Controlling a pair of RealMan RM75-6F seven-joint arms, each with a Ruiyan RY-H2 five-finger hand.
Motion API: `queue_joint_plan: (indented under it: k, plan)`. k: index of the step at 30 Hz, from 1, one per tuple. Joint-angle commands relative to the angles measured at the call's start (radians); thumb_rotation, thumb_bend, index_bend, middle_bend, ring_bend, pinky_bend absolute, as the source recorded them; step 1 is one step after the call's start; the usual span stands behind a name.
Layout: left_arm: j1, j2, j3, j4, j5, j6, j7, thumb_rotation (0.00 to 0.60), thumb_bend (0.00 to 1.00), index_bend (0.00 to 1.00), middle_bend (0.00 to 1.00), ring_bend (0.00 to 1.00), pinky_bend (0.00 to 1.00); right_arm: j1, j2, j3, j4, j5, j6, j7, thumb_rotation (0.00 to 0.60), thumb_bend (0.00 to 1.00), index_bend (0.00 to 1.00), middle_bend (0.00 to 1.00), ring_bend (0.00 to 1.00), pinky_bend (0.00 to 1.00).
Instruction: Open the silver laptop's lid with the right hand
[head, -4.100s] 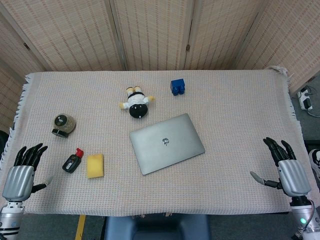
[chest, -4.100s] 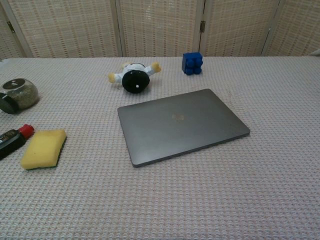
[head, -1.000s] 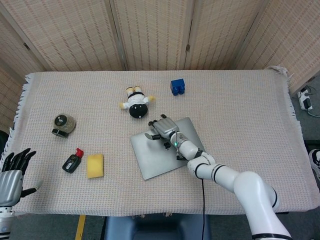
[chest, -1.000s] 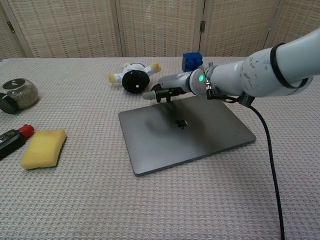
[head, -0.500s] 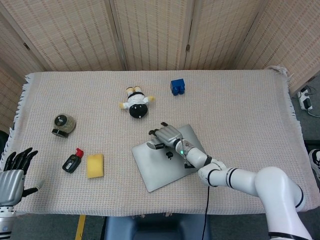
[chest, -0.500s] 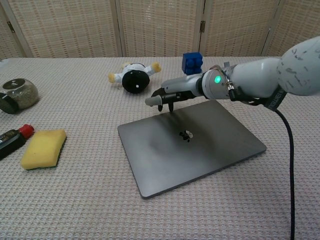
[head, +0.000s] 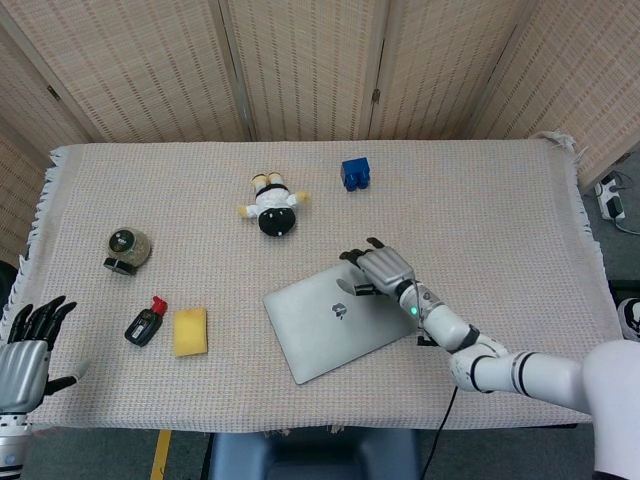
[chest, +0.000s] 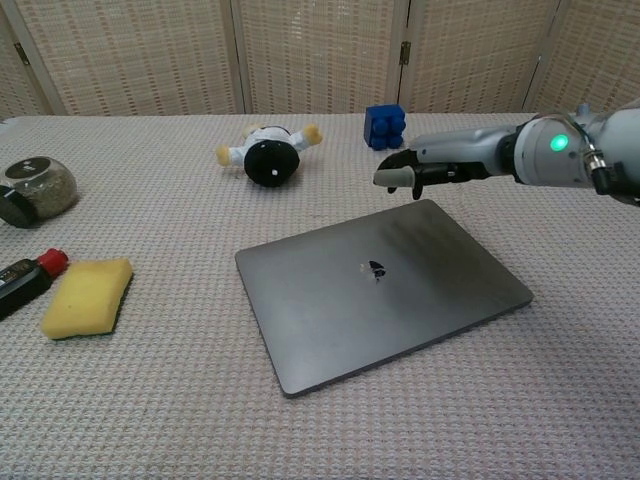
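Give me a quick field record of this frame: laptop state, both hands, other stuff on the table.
laptop: silver laptop, lid closed, lying flat on the table cloth
right hand: right hand above the laptop's far edge, fingers extended, holding nothing; contact with the lid cannot be told
left hand: left hand at the table's near left corner, fingers apart, holding nothing
other items: doll, blue block, jar, yellow sponge, black and red bottle
task status: lid not yet opened

Head view looks steeply down over the whole table; chest view faces it low, closer.
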Motion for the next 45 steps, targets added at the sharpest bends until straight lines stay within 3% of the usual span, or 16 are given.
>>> queue_joint_plan:
  k: [1,8,22,37,45]
  plan:
    - [-0.002,-0.004,0.0,0.0,0.005,0.002,0.0,0.6,0.28,0.17,0.11,0.14,0.02,-0.053,0.023,-0.031,-0.019,-0.016,0.023,0.023,0.0,0.43,0.17,0.21,0.28,0.0]
    - [-0.004,-0.005,0.0,-0.005,0.015,0.006,0.001,0.6,0.28,0.17,0.11,0.14,0.03,-0.128,0.03,-0.046,0.001,-0.078,0.038,0.099,0.0,0.43,0.17,0.21,0.27,0.0]
    - [-0.002,-0.004,0.003,-0.015,0.016,0.007,0.012,0.6,0.28,0.17,0.11,0.14,0.03,-0.179,-0.021,-0.016,0.097,-0.195,0.015,0.217,0.0,0.43,0.17,0.21,0.27,0.0]
    - [-0.001,-0.001,0.006,-0.016,0.019,0.007,0.01,0.6,0.28,0.17,0.11,0.14,0.03,-0.215,-0.034,-0.007,0.093,-0.263,0.033,0.237,0.0,0.43,0.17,0.2,0.27,0.0]
    - [-0.002,-0.003,0.008,-0.018,0.023,0.006,0.012,0.6,0.28,0.17,0.11,0.14,0.02,-0.238,-0.031,0.002,0.122,-0.248,0.043,0.232,0.0,0.43,0.17,0.19,0.27,0.0]
